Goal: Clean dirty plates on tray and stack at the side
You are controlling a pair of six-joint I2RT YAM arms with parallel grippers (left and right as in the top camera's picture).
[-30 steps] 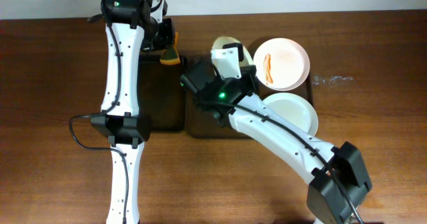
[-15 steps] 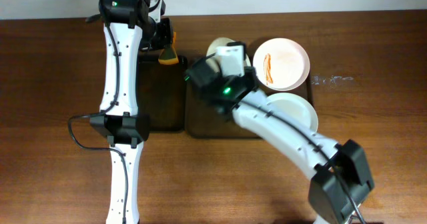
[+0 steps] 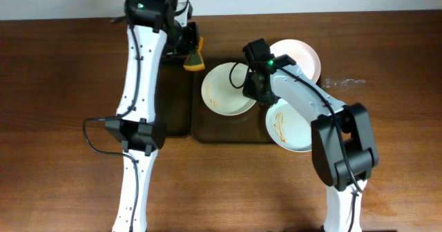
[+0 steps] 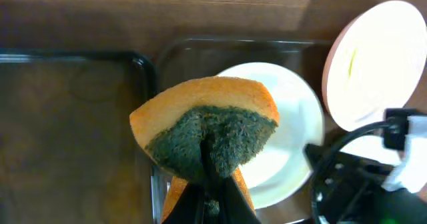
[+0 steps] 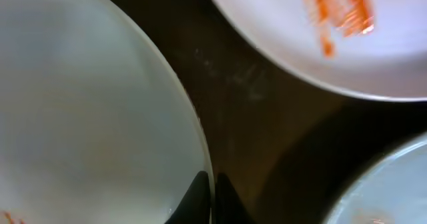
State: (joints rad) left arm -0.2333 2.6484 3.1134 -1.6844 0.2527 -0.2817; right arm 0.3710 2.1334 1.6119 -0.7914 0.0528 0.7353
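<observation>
Sponge (image 4: 203,127), orange with a green scouring face, is gripped at its lower edge by our left tool (image 4: 208,196), which is clamped tight on it. Seen from overhead it hangs at the far left corner of the tray (image 3: 231,130), just beside the far rim of the left plate (image 3: 224,87); it touches nothing below. Left of the tray lies a black tray (image 3: 176,104), the two side by side on the bench (image 3: 55,121).

Our right tool (image 5: 208,197) is closed on the left plate's right rim: in the wrist view that rim runs down between the two dark fingertips (image 5: 195,194), which stand almost together. This plate lies flat on the tray's left half, mostly white, with a small orange smear close to its near left edge.

The far plate (image 3: 304,56) sits at the tray's far right corner, partly hidden by our right arm (image 3: 304,102), and has orange streaks on it. The near plate (image 3: 293,130) lies at the near right corner, reaching the tray's near rim, with orange streaks across its middle. All three plates lie single on the tray, none on top of another
</observation>
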